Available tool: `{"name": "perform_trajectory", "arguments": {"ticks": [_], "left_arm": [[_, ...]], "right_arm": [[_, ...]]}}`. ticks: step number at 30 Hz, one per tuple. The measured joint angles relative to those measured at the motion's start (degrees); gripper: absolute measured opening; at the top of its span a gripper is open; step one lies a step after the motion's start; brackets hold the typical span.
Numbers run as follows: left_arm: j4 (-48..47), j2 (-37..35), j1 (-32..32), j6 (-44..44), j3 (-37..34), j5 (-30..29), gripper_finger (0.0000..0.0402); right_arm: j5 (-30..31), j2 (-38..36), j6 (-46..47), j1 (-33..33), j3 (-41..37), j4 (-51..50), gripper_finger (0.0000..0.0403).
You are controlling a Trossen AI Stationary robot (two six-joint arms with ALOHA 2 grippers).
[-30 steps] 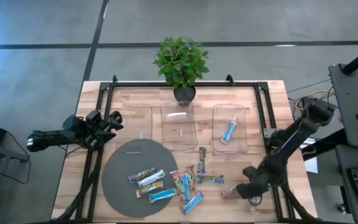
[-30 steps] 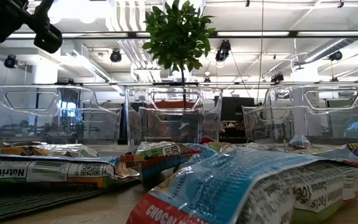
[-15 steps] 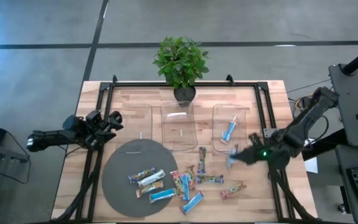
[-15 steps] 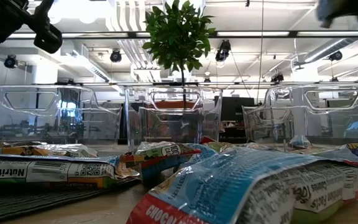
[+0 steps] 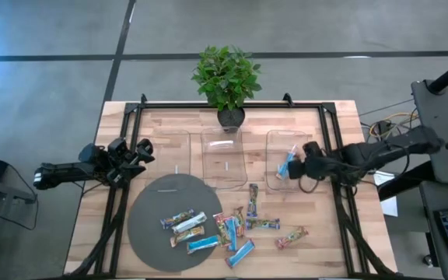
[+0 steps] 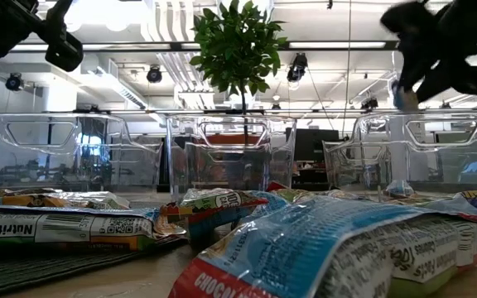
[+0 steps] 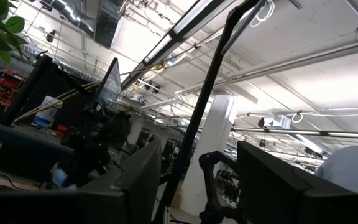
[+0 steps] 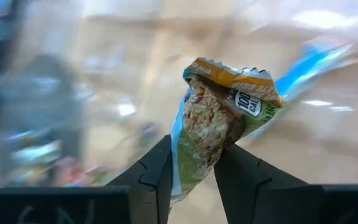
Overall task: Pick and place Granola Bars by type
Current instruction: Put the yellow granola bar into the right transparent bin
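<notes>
My right gripper (image 5: 302,165) hovers over the right clear tray (image 5: 274,180), shut on a green-orange-blue granola bar (image 8: 219,121). The bar's end shows below the gripper in the low view (image 6: 398,95). A blue-and-white bar (image 5: 286,165) lies flat inside that tray. More bars lie flat in a loose heap (image 5: 236,227) on the wood and on the dark round mat (image 5: 150,206). One multicoloured bar (image 5: 292,236) lies alone near the near edge. My left gripper (image 5: 134,152) waits at the table's left edge. My right gripper pinches the multicoloured bar between its two fingers (image 8: 157,171), gripping its lower part (image 8: 197,163); the crumpled rest sticks out beyond the fingertips. The arm reaches in from the table's right. The bar is lifted clear, above the right tray.
Three clear trays stand in a row across the table's far half: left (image 5: 173,155), middle (image 5: 224,159) and right. A potted plant (image 5: 225,78) stands at the far edge behind the middle tray. Black frame rails (image 5: 329,140) run along the table's sides.
My right gripper has risen from the near right part of the table and moved toward the far edge and leftward to above the right tray, carrying the bar with it. One multicoloured bar has stayed on the wood where the gripper was.
</notes>
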Motion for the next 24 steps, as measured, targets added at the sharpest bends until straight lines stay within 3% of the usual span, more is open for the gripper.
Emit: {"name": "perform_trajectory", "arguments": {"ticks": [4, 9, 15, 24], "left_arm": [[0.0, 0.0, 0.0, 0.0, 0.0, 0.0, 0.0193], [0.0, 0.0, 0.0, 0.0, 0.0, 0.0, 0.0193], [0.0, 0.0, 0.0, 0.0, 0.0, 0.0, 0.0193], [0.0, 0.0, 0.0, 0.0, 0.0, 0.0, 0.0193]], "right_arm": [[-2.9, 6.0, -4.4, -5.8, 4.7, -10.9, 0.0095], [-12.4, 12.7, -16.1, -11.3, 6.8, -10.8, 0.0095], [-13.6, 18.4, -21.0, -12.8, 7.6, -10.2, 0.0111], [-11.2, 18.6, -20.8, -12.8, 7.7, -9.8, 0.019]]}}
